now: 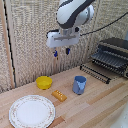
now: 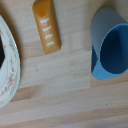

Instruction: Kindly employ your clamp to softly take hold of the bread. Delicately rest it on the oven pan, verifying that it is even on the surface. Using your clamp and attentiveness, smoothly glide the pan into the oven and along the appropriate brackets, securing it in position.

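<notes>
We hang our gripper high over the surface, jaws spread and empty, since the bread lies untouched on the table, between plate and cup.

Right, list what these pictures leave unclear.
- Black-and-silver toaster oven: cut off by the exterior view's right edge; interior too dark.
- White patterned round plate: cropped by the wrist view's edge.
- Gripper: unseen in the wrist view.
- Small orange-yellow rectangular bread: surface spots blurred in the exterior view.
</notes>
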